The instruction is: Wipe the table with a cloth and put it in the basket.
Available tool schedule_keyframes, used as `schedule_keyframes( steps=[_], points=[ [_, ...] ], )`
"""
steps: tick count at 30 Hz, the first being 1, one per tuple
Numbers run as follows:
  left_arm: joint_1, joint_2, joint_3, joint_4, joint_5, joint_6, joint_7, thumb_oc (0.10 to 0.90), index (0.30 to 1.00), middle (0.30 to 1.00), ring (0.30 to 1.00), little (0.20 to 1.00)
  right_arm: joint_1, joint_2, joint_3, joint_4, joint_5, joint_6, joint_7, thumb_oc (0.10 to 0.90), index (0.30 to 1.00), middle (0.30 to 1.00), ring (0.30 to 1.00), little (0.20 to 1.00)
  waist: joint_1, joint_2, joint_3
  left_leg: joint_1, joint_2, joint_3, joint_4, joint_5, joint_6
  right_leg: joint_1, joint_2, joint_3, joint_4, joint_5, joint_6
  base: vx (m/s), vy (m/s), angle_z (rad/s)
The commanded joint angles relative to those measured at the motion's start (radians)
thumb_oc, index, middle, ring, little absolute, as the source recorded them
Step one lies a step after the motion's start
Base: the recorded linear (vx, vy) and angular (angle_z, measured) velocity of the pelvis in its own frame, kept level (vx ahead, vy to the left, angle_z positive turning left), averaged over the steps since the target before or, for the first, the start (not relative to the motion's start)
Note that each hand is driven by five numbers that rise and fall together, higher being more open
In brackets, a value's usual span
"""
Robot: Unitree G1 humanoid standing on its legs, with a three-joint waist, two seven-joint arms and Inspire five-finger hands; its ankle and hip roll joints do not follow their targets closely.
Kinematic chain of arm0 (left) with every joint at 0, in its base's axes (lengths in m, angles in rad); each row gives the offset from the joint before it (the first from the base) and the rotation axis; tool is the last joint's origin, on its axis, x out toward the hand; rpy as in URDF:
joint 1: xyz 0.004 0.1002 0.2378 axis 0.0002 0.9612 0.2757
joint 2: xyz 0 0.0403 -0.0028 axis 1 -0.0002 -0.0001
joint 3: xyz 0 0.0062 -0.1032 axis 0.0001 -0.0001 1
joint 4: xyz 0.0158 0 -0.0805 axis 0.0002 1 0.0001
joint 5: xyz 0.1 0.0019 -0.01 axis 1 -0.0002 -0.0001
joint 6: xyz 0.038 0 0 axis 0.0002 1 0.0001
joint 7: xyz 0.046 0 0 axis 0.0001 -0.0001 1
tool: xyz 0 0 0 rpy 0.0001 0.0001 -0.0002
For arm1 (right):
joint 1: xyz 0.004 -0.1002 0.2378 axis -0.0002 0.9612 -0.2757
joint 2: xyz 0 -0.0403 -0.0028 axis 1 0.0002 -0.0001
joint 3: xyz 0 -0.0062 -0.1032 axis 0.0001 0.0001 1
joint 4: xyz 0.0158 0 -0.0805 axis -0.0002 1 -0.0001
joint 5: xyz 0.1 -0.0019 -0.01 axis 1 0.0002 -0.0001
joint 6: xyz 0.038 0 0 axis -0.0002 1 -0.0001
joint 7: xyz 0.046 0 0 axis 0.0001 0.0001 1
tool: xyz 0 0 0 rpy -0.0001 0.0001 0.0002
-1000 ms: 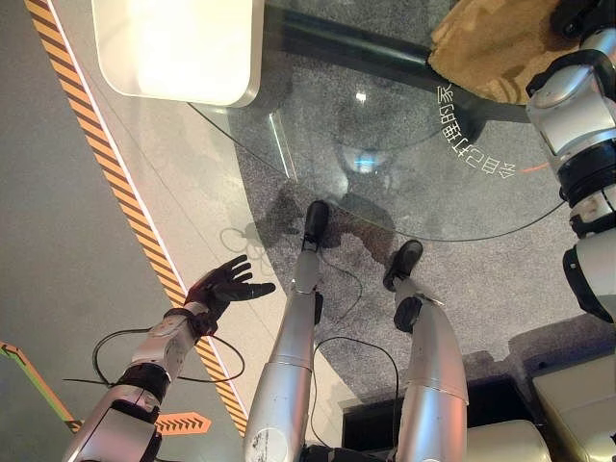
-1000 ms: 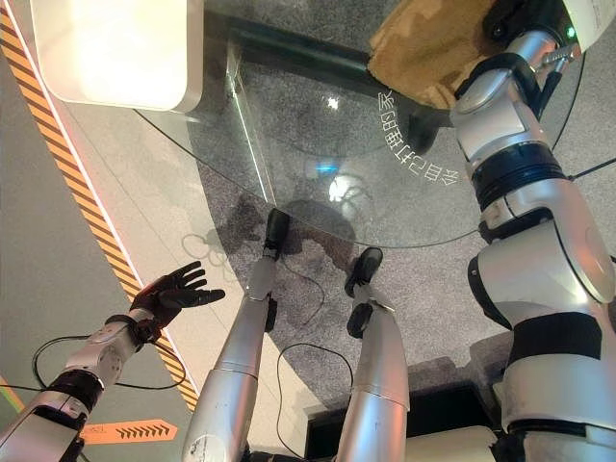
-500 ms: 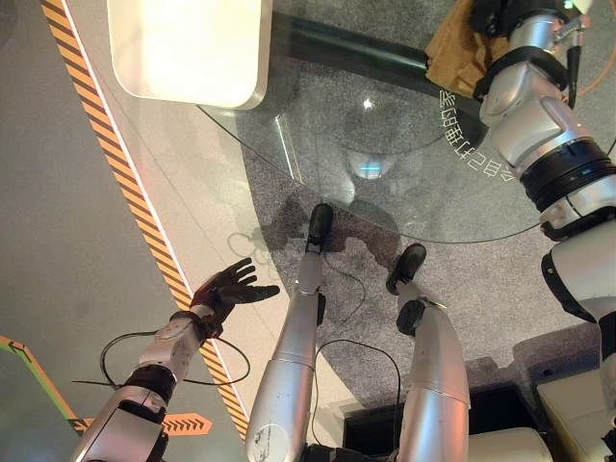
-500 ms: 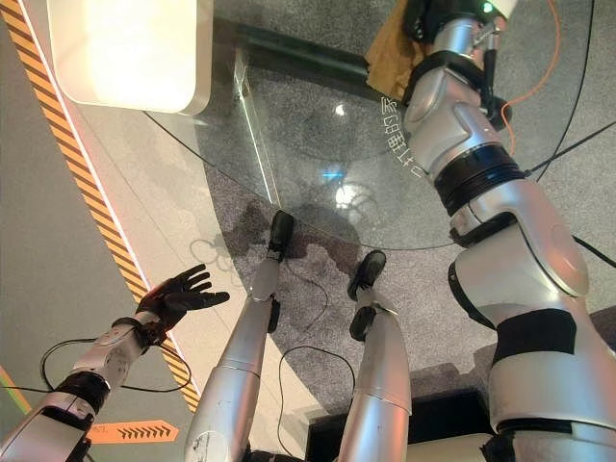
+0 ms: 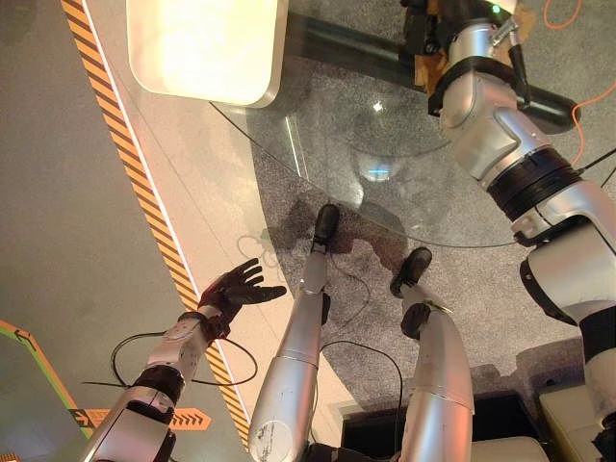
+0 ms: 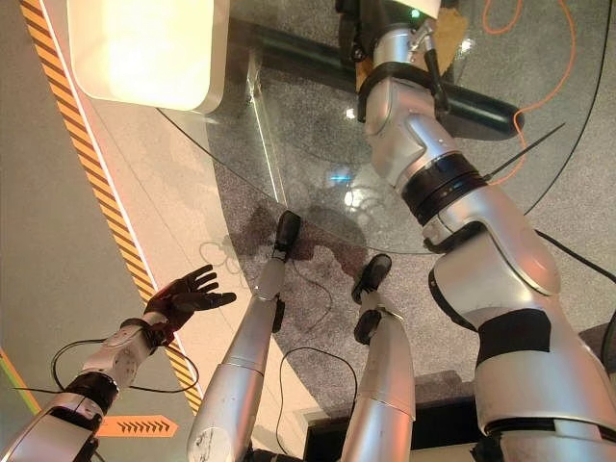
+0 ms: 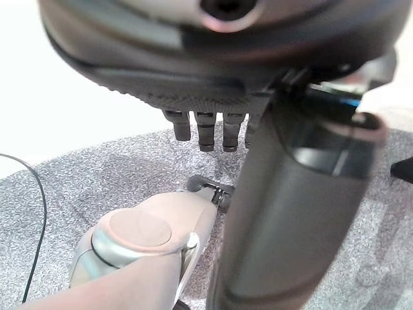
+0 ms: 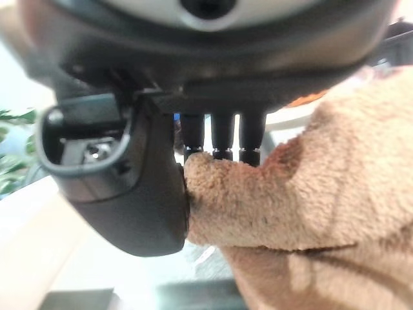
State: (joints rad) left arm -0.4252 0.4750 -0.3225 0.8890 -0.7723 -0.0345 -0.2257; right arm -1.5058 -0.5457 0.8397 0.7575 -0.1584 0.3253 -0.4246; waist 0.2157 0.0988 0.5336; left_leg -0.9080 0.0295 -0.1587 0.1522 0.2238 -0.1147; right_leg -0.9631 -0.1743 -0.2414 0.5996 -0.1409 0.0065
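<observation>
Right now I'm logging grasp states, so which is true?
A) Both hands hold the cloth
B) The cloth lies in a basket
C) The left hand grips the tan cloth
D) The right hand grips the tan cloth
D: in the right wrist view the right hand has fingers and thumb pinching the tan cloth, while the left hand hangs open beside the glass table.

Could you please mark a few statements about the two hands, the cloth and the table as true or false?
1. The right hand grips the tan cloth between thumb and fingers. True.
2. The left hand is pressed flat on the glass table. False: it hangs open beside the table, over the floor.
3. The table top is see-through glass. True.
4. The left hand holds a second cloth. False: it holds nothing.
5. The cloth is blue. False: it is tan.
</observation>
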Motion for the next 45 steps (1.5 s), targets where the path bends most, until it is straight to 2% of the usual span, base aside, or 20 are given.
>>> schedule_keyframes(
  steps=[1,12,17,24,29,36,40,45],
  points=[
    [0.034,0.0,-0.006,0.048,0.024,-0.026,0.002,0.8,0.9,0.9,0.9,0.9,-0.011,0.094,0.022,-0.153,-0.046,-0.125,0.022,0.1,0.3,0.3,0.3,0.2,0.028,-0.004,-0.014,0.021,-0.071,0.088,0.116,-0.153,0.091,0.104,0.023,-0.025,-0.267,0.146,0.055,0.0,0.0,0.0],
    [0.028,-0.018,0.014,0.051,0.038,-0.014,0.017,0.8,0.9,0.9,0.9,0.9,0.06,0.149,-0.021,-0.376,-0.091,-0.127,0.142,0.1,0.3,0.3,0.3,0.2,0.015,-0.008,-0.014,0.019,-0.073,0.092,0.125,-0.147,0.093,0.097,0.028,-0.01,-0.257,0.147,0.056,0.0,0.0,0.0],
    [0.032,-0.026,0.019,0.05,0.045,-0.013,0.025,0.8,0.9,0.9,0.9,0.9,0.085,0.16,-0.032,-0.419,-0.103,-0.141,0.173,0.1,0.3,0.3,0.3,0.2,0.012,-0.011,-0.014,0.017,-0.072,0.093,0.128,-0.147,0.095,0.095,0.03,-0.009,-0.252,0.147,0.055,0.0,0.0,0.0],
    [0.021,-0.021,0.029,0.055,0.045,-0.006,0.026,0.8,0.9,0.9,0.9,0.9,0.103,0.164,-0.035,-0.454,-0.117,-0.126,0.183,0.1,0.3,0.3,0.3,0.2,0.006,-0.015,-0.014,0.015,-0.068,0.096,0.133,-0.145,0.094,0.092,0.031,-0.005,-0.25,0.148,0.055,0.0,0.0,0.0],
    [0.01,-0.019,0.03,0.054,0.024,-0.035,0.051,0.8,0.9,0.9,0.9,0.9,0.098,0.149,-0.042,-0.397,-0.101,-0.103,0.102,0.1,0.3,0.3,0.3,0.2,0.002,-0.014,-0.014,0.019,-0.068,0.098,0.129,-0.144,0.094,0.093,0.033,0.0,-0.252,0.153,0.056,0.0,0.0,0.0],
    [0.012,-0.01,0.041,0.021,-0.017,-0.093,0.096,0.8,0.9,0.9,0.9,0.9,0.069,0.082,-0.071,-0.249,-0.049,-0.116,-0.055,0.1,0.3,0.3,0.3,0.2,0.002,-0.013,-0.014,0.025,-0.066,0.098,0.127,-0.148,0.092,0.098,0.029,0.001,-0.255,0.159,0.06,0.0,0.0,0.0],
    [0.02,-0.006,0.058,-0.02,-0.062,-0.166,0.149,0.8,0.9,0.9,0.9,0.9,0.063,0.017,-0.115,-0.149,0.05,-0.137,-0.188,0.1,0.3,0.3,0.3,0.2,-0.002,-0.015,-0.014,0.035,-0.064,0.098,0.119,-0.152,0.092,0.107,0.029,0.002,-0.26,0.16,0.062,0.0,0.0,0.0],
    [0.024,0.008,0.086,-0.086,-0.102,-0.236,0.216,0.8,0.9,0.9,0.9,0.9,0.093,-0.064,-0.186,-0.113,0.142,-0.167,-0.273,0.1,0.3,0.3,0.3,0.2,-0.014,-0.021,-0.014,0.044,-0.063,0.1,0.108,-0.154,0.093,0.111,0.031,0.004,-0.268,0.166,0.067,-0.01,-0.004,0.0]
  ],
)
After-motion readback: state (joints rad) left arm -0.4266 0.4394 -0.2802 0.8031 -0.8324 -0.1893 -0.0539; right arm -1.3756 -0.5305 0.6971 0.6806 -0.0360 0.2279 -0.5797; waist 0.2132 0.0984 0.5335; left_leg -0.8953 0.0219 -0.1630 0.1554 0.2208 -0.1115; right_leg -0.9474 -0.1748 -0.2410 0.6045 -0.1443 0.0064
